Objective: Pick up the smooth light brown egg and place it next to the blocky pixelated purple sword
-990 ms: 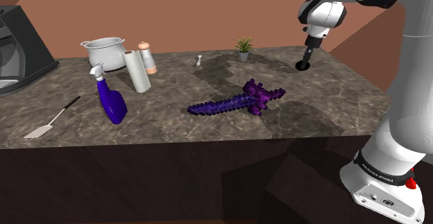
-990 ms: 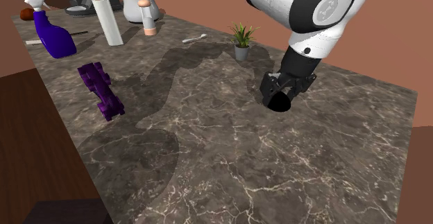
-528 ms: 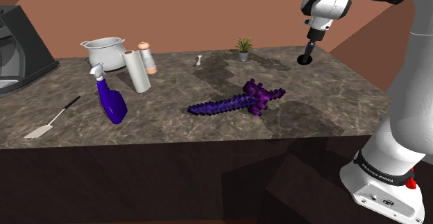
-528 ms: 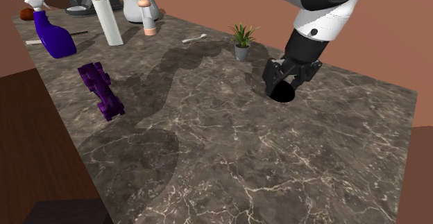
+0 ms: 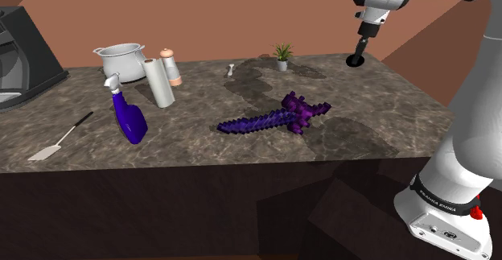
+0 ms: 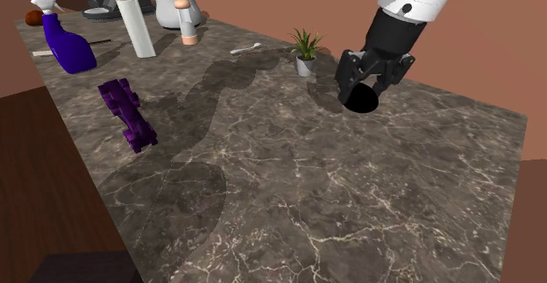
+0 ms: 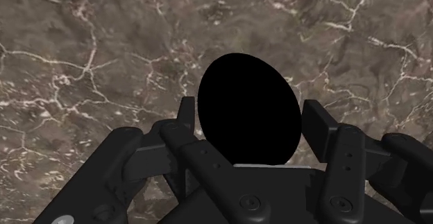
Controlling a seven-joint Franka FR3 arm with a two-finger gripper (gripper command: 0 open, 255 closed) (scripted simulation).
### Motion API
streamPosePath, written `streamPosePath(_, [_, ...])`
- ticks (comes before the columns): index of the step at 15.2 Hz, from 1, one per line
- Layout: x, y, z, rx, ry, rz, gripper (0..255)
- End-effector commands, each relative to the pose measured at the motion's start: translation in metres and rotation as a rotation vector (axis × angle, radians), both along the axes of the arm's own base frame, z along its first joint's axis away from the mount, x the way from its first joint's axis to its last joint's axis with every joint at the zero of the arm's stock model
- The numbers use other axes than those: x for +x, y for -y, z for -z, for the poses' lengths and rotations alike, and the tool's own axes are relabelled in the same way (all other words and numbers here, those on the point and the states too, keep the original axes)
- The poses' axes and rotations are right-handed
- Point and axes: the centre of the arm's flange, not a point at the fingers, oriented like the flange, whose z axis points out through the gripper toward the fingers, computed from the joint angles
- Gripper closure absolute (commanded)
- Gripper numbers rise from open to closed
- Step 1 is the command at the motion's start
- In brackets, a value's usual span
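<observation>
A black egg [image 7: 248,112] is clasped in the hand [image 6: 365,87]; it should be lowered gently beside the purple sword [image 5: 273,118].

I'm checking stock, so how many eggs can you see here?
1. The egg, drawn black, is clasped in the gripper above the counter, near the potted plant. Others could hide behind the pot.

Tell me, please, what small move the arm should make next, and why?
Probably carry the egg across the counter toward the sword. The fingers clasp the egg, which seems lifted off the surface, and the sword lies well away toward the shoulder view's left, with bare counter beside it.
</observation>
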Motion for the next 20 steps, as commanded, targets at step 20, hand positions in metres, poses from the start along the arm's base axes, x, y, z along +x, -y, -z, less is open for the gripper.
streamPosePath(20, [-0.002,0.0,-0.112,0.0,0.0,0.0,255])
